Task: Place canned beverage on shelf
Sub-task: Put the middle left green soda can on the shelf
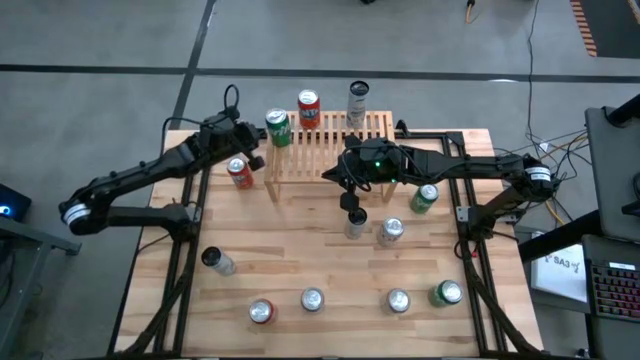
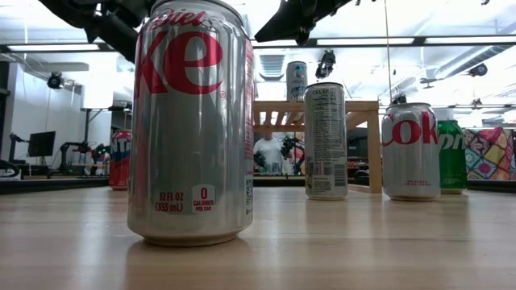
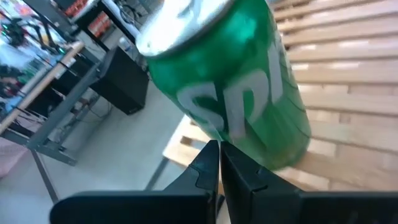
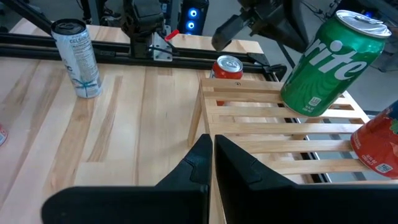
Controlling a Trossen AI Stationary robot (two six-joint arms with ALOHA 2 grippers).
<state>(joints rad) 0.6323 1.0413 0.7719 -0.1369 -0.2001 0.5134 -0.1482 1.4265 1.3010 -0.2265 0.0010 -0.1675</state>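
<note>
Green Sprite can stands tilted on the slatted light-wood shelf at its ten o'clock corner; my left pincer beside it is pinched shut, empty. My right pincer, shut too, hovers at the shelf's six o'clock.

A Diet Coke can stood nearest on the wooden table. Behind it stood a slim white can, another Coke can, a green Sprite can and the slatted shelf.
</note>
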